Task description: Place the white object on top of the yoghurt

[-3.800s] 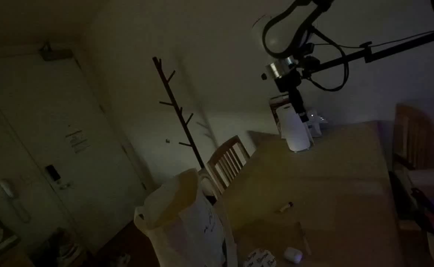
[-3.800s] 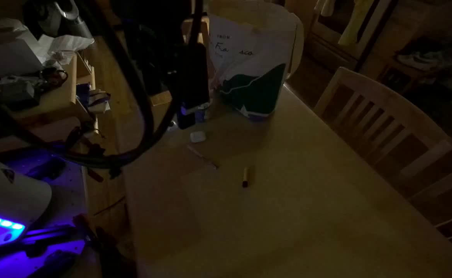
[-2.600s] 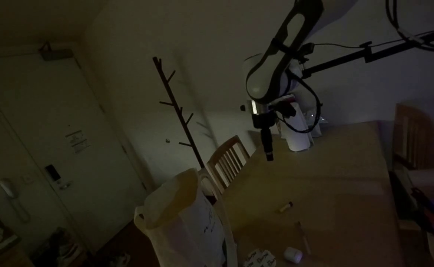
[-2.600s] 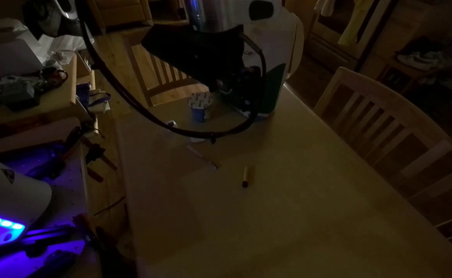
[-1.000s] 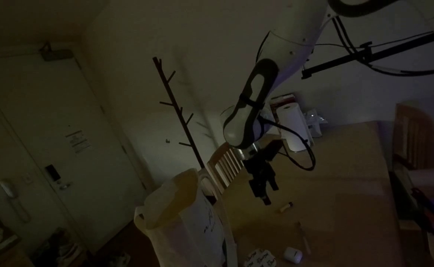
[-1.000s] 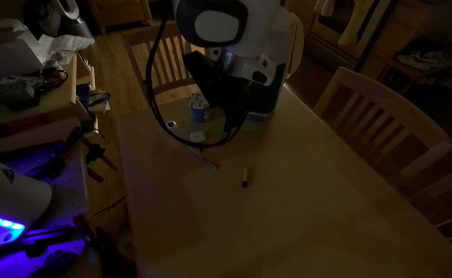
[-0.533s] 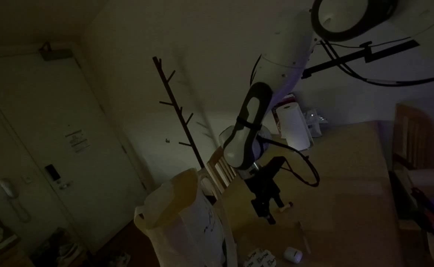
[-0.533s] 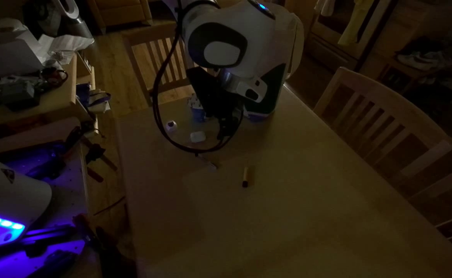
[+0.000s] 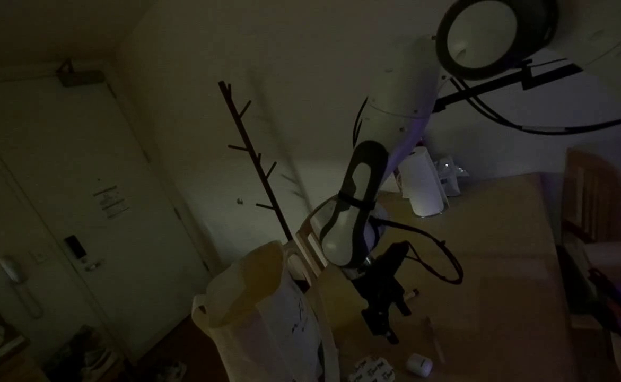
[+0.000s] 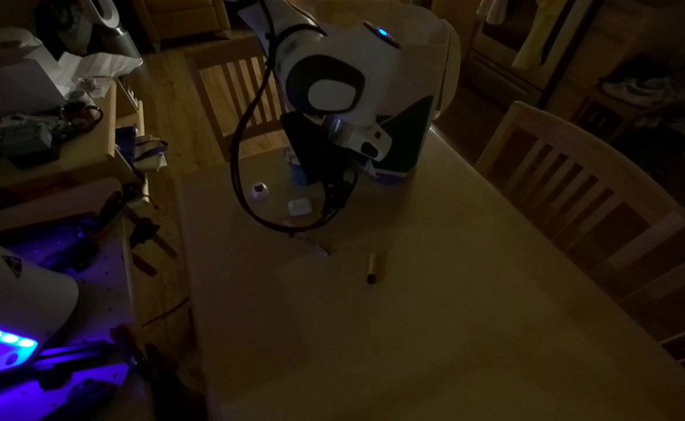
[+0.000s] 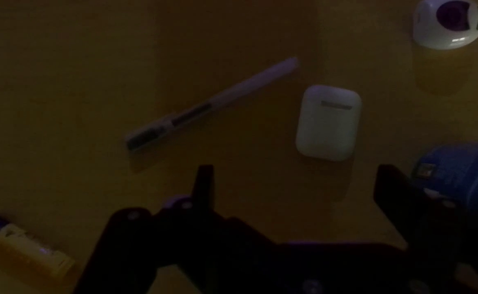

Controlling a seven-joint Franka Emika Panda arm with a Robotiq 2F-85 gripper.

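Observation:
The white object, a small rounded case, lies flat on the table; it shows in both exterior views. The yoghurt is a blue cup with a white patterned lid. It stands beside the case, partly hidden by my arm in an exterior view and by a finger in the wrist view. My gripper is open and empty above the table. The case appears just beyond the fingertips, between their lines, nearer the right finger. The gripper also shows in an exterior view, tilted.
A pen lies beside the case. A yellow stick with a dark cap lies farther off. A white item with a purple spot sits near the yoghurt. A tall paper bag stands by the table edge. A paper roll stands behind.
My arm has moved from near the paper roll toward the bag and the case, and lowered. The gripper has turned, showing its two fingers apart. The table objects have not moved.

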